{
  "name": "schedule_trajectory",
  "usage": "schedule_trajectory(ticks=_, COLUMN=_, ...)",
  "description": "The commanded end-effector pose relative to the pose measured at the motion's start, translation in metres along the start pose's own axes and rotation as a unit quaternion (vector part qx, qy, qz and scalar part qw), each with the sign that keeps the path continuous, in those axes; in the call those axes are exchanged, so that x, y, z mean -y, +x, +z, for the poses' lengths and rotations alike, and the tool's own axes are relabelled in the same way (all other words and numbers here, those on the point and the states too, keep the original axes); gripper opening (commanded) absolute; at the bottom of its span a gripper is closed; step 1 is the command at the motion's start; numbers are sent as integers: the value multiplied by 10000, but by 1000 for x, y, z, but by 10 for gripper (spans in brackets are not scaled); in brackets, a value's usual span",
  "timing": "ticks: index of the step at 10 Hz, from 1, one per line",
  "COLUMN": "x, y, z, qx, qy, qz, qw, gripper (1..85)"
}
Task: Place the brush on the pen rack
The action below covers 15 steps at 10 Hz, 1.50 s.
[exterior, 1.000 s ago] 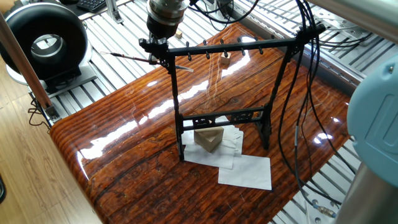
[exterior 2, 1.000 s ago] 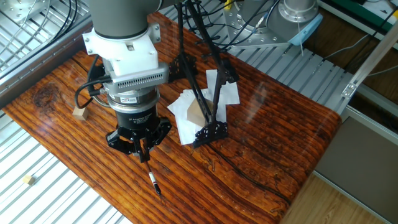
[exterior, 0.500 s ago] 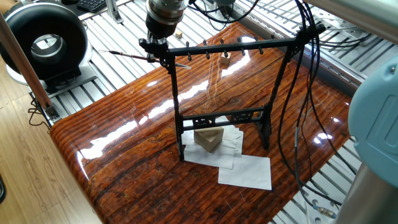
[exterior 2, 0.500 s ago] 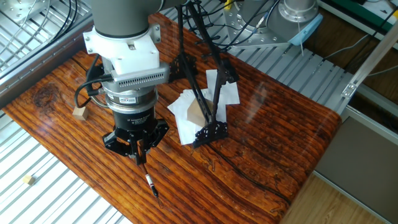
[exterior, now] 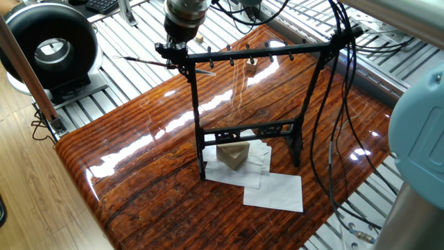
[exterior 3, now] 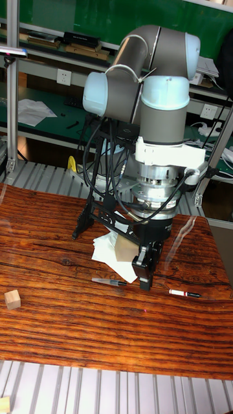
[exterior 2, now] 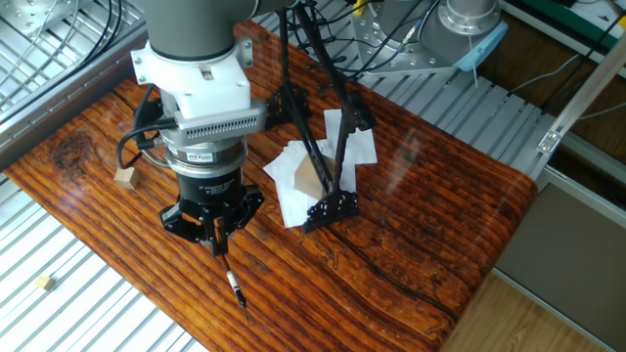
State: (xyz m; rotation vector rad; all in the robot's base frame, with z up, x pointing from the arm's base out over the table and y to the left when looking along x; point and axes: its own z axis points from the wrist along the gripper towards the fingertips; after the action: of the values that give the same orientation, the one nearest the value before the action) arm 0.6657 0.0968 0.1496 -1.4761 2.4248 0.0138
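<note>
My gripper (exterior: 175,57) hangs above the table's far left side, just outside the left end of the pen rack's top crossbar. It is shut on the brush (exterior: 139,61), a thin dark shaft held level, with one end out to the left and the other reaching toward the rack. From above, the brush (exterior 2: 235,288) juts out below the gripper (exterior 2: 217,238). In the tall fixed view the brush (exterior 3: 107,282) sticks out on both sides of the gripper (exterior 3: 144,279). The pen rack (exterior: 263,52) is a tall black frame standing upright mid-table, its pegs bare.
A tan wedge block (exterior: 234,155) sits on white papers (exterior: 274,191) under the rack. A small wooden cube (exterior 2: 123,176) lies on the table behind the arm. Black cables (exterior: 340,104) hang by the rack's right upright. A round black device (exterior: 48,45) stands off the table's left.
The gripper has barely moved and still holds the brush. The rack and block have not moved.
</note>
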Motion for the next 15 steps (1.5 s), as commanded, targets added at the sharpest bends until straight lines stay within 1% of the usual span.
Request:
schedule_trajectory(ticks=1, x=-1, y=-8, z=-9, qx=120, qy=-108, qz=31, qw=9999, gripper=10)
schedule_trajectory(ticks=2, x=3, y=-15, z=-14, qx=220, qy=-88, qz=38, qw=9997, gripper=10)
schedule_trajectory(ticks=3, x=4, y=-18, z=-16, qx=244, qy=-74, qz=27, qw=9997, gripper=10)
schedule_trajectory(ticks=5, x=10, y=-20, z=-21, qx=192, qy=-2, qz=-237, qw=9995, gripper=10)
schedule_trajectory(ticks=6, x=13, y=-20, z=-24, qx=157, qy=31, qz=-272, qw=9995, gripper=10)
schedule_trajectory(ticks=7, x=12, y=-24, z=-27, qx=227, qy=24, qz=-254, qw=9994, gripper=10)
schedule_trajectory(ticks=8, x=14, y=-25, z=-29, qx=224, qy=51, qz=-227, qw=9995, gripper=10)
schedule_trajectory(ticks=9, x=16, y=-30, z=-31, qx=265, qy=75, qz=-295, qw=9992, gripper=10)
schedule_trajectory(ticks=10, x=13, y=-40, z=-35, qx=344, qy=-15, qz=-365, qw=9987, gripper=10)
schedule_trajectory(ticks=11, x=17, y=-38, z=-37, qx=201, qy=32, qz=-543, qw=9983, gripper=10)
schedule_trajectory(ticks=12, x=20, y=-38, z=-39, qx=144, qy=96, qz=-358, qw=9992, gripper=10)
schedule_trajectory(ticks=13, x=27, y=-32, z=-42, qx=-31, qy=246, qz=-138, qw=9996, gripper=10)
schedule_trajectory(ticks=14, x=24, y=-35, z=-46, qx=-35, qy=215, qz=-52, qw=9997, gripper=10)
schedule_trajectory(ticks=15, x=29, y=-30, z=-49, qx=-214, qy=320, qz=-94, qw=9992, gripper=10)
